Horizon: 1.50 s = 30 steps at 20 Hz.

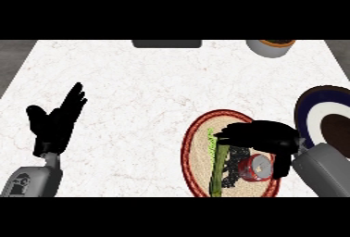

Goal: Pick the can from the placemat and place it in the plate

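Observation:
A red can [254, 167] with a silver lid stands on the oval beige placemat [199, 155] with a red rim, low at the right. My right hand [263, 135] hangs over it with fingers stretched out past the can, hiding part of it. The plate [309, 111], dark blue with a white ring and brown centre, lies at the right edge, just beyond the placemat. My left hand [56, 121] rests open at the left, fingers up, far from everything.
A green stalk-like vegetable [219, 162] lies lengthwise on the placemat beside the can. A grey bowl with an orange rim [271, 47] sits at the far right. A dark flat object [167, 44] lies at the counter's far edge.

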Available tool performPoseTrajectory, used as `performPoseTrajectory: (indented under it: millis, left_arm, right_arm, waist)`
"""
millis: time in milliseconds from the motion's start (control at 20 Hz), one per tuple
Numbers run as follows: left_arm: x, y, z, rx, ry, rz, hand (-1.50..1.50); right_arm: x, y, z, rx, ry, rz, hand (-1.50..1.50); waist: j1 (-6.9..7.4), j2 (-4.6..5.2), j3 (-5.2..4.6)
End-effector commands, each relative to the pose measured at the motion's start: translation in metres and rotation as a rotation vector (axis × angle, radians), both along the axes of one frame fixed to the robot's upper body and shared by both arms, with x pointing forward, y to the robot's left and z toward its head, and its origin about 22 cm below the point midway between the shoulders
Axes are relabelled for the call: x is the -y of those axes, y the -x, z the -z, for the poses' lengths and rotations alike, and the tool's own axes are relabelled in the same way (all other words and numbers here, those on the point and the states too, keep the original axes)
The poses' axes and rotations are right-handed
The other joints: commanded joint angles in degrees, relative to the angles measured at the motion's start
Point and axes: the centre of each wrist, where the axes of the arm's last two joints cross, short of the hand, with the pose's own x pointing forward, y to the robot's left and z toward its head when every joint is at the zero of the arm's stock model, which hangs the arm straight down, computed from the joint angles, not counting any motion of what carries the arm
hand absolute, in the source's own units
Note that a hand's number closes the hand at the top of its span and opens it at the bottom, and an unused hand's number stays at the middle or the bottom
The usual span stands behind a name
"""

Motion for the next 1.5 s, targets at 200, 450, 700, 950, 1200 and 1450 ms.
performPoseTrajectory:
  millis: [200, 450, 700, 950, 1200, 1450]
  left_arm:
    - [-0.008, 0.002, 0.019, -0.004, 0.006, 0.004, 0.00]
    - [-0.010, 0.008, 0.025, 0.006, -0.004, -0.022, 0.00]
    - [-0.014, 0.000, 0.005, -0.001, 0.006, -0.005, 0.00]
    - [-0.015, 0.005, 0.010, -0.008, -0.002, -0.045, 0.00]
    - [-0.018, 0.009, 0.015, -0.009, 0.001, -0.058, 0.00]
    - [-0.015, 0.009, 0.019, -0.035, 0.014, -0.041, 0.00]
  right_arm:
    - [-0.001, 0.012, 0.007, -0.037, 0.101, -0.169, 1.50]
    - [-0.022, 0.021, 0.019, -0.047, 0.038, -0.191, 1.50]
    - [-0.021, 0.017, 0.014, -0.050, -0.016, -0.165, 1.50]
    - [0.034, -0.004, 0.026, -0.045, -0.190, 0.733, 1.50]
    - [0.040, -0.028, -0.004, 0.141, -0.280, 1.267, 1.50]
    - [0.020, -0.050, -0.078, 0.523, -0.453, 1.583, 1.50]
  waist:
    - [-0.11, 0.07, -0.01]
    - [0.01, 0.06, -0.01]
    - [0.04, 0.00, 0.00]
    - [-4.24, -0.18, 0.02]
    - [-3.49, -0.87, -0.36]
    - [-2.55, -1.15, -0.49]
